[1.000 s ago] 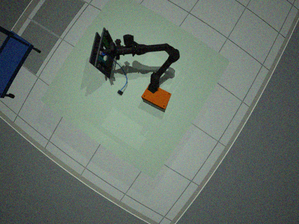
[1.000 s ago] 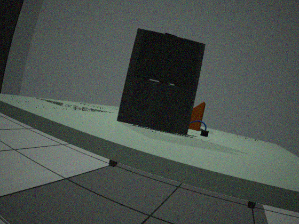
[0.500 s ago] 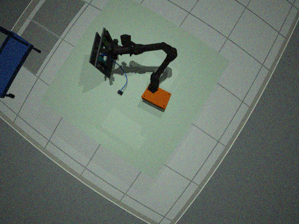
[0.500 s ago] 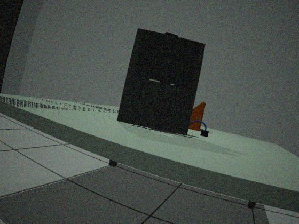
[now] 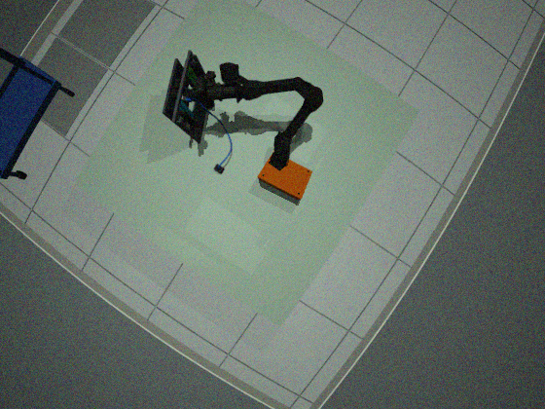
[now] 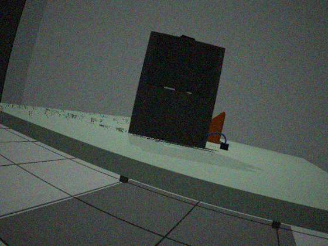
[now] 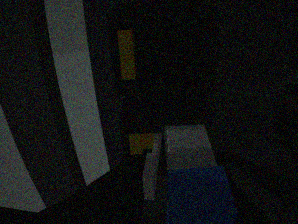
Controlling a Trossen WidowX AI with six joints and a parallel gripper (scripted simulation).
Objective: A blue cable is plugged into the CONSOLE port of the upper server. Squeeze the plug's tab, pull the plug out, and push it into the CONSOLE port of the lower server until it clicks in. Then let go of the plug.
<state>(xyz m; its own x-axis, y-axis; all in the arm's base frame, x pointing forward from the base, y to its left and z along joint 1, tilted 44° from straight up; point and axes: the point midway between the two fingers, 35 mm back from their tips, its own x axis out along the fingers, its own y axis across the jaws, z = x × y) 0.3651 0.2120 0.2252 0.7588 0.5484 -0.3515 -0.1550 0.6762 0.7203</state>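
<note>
The server rack [image 5: 181, 92] [image 6: 178, 88] stands upright on the pale green table; the exterior view shows only its dark back. The blue cable [image 5: 225, 131] [image 6: 218, 135] runs from the rack's front down to a loose black end [image 5: 218, 168] [image 6: 224, 146] on the table. My gripper [image 5: 199, 93] is pressed up to the rack's front, at the plug. In the dim wrist view the grey plug [image 7: 187, 145] with its blue boot [image 7: 197, 192] fills the lower middle, seated in the dark panel beside a yellow mark [image 7: 140, 143]. The fingers themselves are hidden there; they seem closed on the plug.
The arm's orange base [image 5: 285, 177] [image 6: 217, 126] sits right of the rack. A blue cart [image 5: 21, 112] stands off the table at the far left. A second yellow mark [image 7: 126, 54] shows higher on the panel.
</note>
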